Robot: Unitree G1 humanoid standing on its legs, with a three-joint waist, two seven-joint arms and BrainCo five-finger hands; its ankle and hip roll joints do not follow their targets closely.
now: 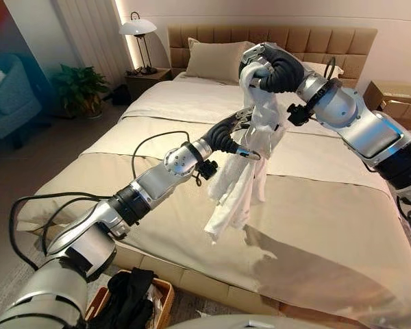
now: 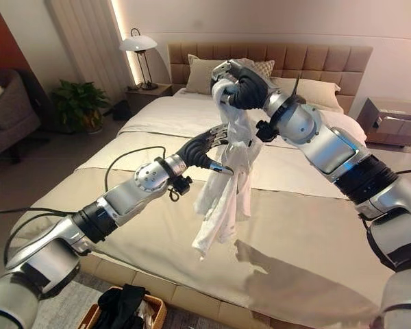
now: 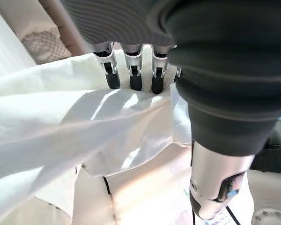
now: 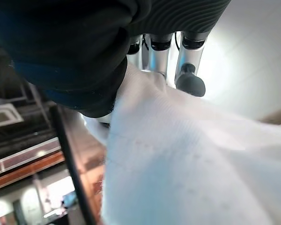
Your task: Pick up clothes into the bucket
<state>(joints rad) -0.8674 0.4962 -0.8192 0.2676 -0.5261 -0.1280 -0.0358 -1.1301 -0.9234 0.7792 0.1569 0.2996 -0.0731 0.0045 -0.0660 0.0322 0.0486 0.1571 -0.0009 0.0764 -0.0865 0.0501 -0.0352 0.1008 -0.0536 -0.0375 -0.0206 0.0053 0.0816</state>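
Left eye view: one white garment (image 1: 250, 147) held up in the air above one beige bed (image 1: 315, 226), hanging down in folds. Right hand (image 1: 260, 68) at 12 o'clock of the cloth, fingers curled round its top edge. Left hand (image 1: 234, 137) at 9 o'clock, open beside the cloth's middle. One wicker basket (image 1: 161, 301) at 7 o'clock on the floor, holding dark clothes (image 1: 130, 298). One lamp (image 1: 138, 29) at 11 o'clock, one potted plant (image 1: 79, 86) at 10 o'clock.

Right eye view: three pillows (image 2: 209, 72) against the headboard.

Left wrist view: dark fingertips (image 3: 133, 82) pressed into white cloth.

Right wrist view: fingers (image 4: 189, 82) closed over cloth.
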